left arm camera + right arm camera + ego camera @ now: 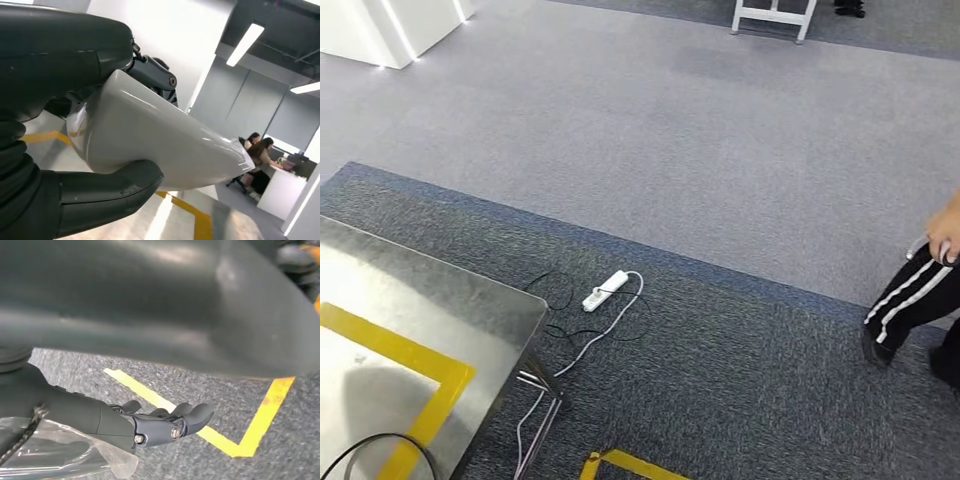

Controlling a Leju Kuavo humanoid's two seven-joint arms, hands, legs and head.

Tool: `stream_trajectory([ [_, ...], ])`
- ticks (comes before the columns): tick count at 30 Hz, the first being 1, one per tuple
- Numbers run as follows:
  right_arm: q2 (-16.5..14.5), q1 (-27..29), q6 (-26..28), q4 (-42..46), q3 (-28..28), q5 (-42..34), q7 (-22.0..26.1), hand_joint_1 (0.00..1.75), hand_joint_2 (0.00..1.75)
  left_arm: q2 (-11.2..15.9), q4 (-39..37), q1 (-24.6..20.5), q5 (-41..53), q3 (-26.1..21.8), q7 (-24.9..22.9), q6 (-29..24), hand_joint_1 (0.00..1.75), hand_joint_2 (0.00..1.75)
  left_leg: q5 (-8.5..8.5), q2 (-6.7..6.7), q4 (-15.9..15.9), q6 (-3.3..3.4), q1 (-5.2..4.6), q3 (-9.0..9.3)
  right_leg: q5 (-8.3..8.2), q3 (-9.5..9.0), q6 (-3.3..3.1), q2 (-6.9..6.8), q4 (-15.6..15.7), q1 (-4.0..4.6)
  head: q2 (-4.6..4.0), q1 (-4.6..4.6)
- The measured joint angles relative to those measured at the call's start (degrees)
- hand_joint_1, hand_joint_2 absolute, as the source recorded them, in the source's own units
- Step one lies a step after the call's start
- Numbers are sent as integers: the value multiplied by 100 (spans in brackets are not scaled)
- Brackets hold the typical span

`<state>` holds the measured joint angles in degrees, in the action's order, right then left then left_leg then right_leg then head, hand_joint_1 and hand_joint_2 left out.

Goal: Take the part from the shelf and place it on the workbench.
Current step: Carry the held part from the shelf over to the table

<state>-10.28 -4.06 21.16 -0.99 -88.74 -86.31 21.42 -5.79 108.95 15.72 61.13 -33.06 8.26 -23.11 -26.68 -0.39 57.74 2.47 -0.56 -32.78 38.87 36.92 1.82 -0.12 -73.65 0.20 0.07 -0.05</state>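
Steel surface [471, 310]: fills the lower left of the head view, with a frame of yellow tape [410, 355] marked on it and a loop of black cable [380, 440] at its near edge.
White part [151, 140]: glossy, smooth and tapering to a thin edge. It is held in the left robot hand [56, 55], dark fingers over its top and the thick thumb [109, 192] under it. It hangs above a shiny top crossed by yellow tape, which looks like the surface.
Step in hand: judged as carrying the part to the surface and setting it down.
Doing it well: bring the part inside the taped frame, well in from the right edge and clear of the cable. Lower it until its broad underside rests flat, and only then loosen the fingers. The shell looks slippery, so the grip should not slacken in the air.
Power strip [605, 290]: white, lying on the carpet just off the right corner of the surface with its leads. It is a trip risk for any step that way.
Right robot hand [151, 422]: fingers stretched out together over the carpet, clear plastic film [56, 455] beside it. It holds nothing.
Person [909, 295]: at the far right, in dark striped trousers, well apart from the surface.
Writing: none legible on the part, the power strip or the tape.
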Motion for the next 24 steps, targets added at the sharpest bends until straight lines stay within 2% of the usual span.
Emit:
stream_trajectory([
  [1,1,0,0,-1,0,-1,0,0,0,-5,-1,6,0,1,0,1,147,175,-3,-84,2,0,2,6,-35,130,5,8,-146,-1,0,-1],
  [2,1,-1,0,-1,0,-1,0,0,0,-8,-1,6,0,1,0,1,147,175,-7,-168,4,-5,7,18,-188,140,8,13,-58,-4,0,-1],
  [4,1,-2,0,-1,0,-1,0,0,0,-13,-2,8,0,1,0,1,147,175,-28,-332,17,-37,23,47,-700,-134,4,146,700,-27,0,0],
  [5,2,-3,0,-1,-1,1,0,0,0,-13,-2,6,0,1,0,1,147,175,-44,-403,34,-62,23,47,-868,-296,-3,301,1089,-48,0,0],
  [6,2,-3,0,-1,-1,1,-1,0,0,-11,-2,4,1,0,0,2,147,175,-53,-470,50,-93,28,32,-966,-432,-17,436,1381,-65,0,-3],
  [7,3,-3,0,-1,-2,1,-3,0,0,-9,-2,3,4,-1,0,5,147,175,-51,-534,59,-128,36,7,-970,-495,-39,522,1503,-70,0,-3],
  [8,3,-5,0,-1,-3,2,-5,0,0,-6,-2,3,8,-1,0,15,147,175,-40,-604,61,-166,46,-18,-948,-526,-66,539,1540,-67,0,-5],
  [9,3,-7,-1,-1,-3,4,-8,0,0,-4,-2,5,14,-2,0,25,147,175,-25,-670,55,-200,60,-38,-954,-546,-96,479,1556,-62,0,-7],
  [10,1,-9,-2,0,-4,10,-8,0,0,-1,-1,9,21,-3,-1,34,147,175,-31,-651,70,-232,66,-50,-964,-561,-129,405,1578,-65,0,-8],
  [12,-4,-8,-4,1,-5,21,-8,0,0,13,0,-4,31,-2,-5,46,147,175,-206,-379,344,-288,57,-175,-969,-605,-193,244,1627,-78,0,-37],
  [13,-5,-4,-4,1,-6,26,-8,0,0,21,0,-11,34,1,-8,49,147,175,-371,-194,648,-318,58,-316,-963,-624,-222,152,1642,-77,0,-49],
  [14,-5,0,-4,1,-7,27,-9,0,0,27,-1,-19,34,4,-11,52,147,175,-552,-76,1029,-345,66,-504,-949,-633,-241,67,1645,-71,0,-60],
  [15,-5,3,-5,1,-7,29,-9,0,0,28,-1,-18,39,7,-15,56,147,175,-685,-32,1384,-366,80,-685,-936,-637,-248,-18,1644,-65,0,-60],
  [16,-5,3,-7,1,-7,34,-9,0,0,28,-2,-13,44,8,-20,58,147,175,-732,-13,1617,-381,95,-805,-921,-646,-252,-103,1644,-60,0,-60],
  [17,-5,3,-8,0,-7,38,-10,0,0,28,-2,-8,51,8,-26,61,147,175,-664,0,1638,-389,104,-820,-905,-661,-249,-183,1644,-57,0,-60],
  [19,-5,2,-11,1,-7,50,-11,0,0,31,-2,-4,65,8,-34,64,147,175,-342,47,1205,-386,111,-603,-869,-707,-237,-312,1644,-55,0,-60],
  [20,-5,1,-11,1,-7,55,-11,0,0,36,-2,-3,69,8,-36,63,147,175,-153,119,844,-374,107,-417,-850,-736,-228,-363,1644,-54,0,-60],
  [21,-5,0,-11,1,-7,64,-11,0,0,40,-2,-5,73,8,-36,63,147,175,-62,256,535,-355,82,-253,-830,-757,-213,-409,1646,-45,0,-59],
  [23,-5,-2,-11,1,-7,81,-13,0,0,51,-2,-10,83,10,-39,62,147,175,1,456,134,-287,27,-53,-786,-791,-164,-503,1648,-17,0,-57],
  [24,-5,-3,-11,1,-7,90,-15,0,0,55,-2,-7,88,10,-42,61,147,175,-36,485,86,-253,-2,-37,-768,-806,-136,-554,1653,-6,0,-57],
])
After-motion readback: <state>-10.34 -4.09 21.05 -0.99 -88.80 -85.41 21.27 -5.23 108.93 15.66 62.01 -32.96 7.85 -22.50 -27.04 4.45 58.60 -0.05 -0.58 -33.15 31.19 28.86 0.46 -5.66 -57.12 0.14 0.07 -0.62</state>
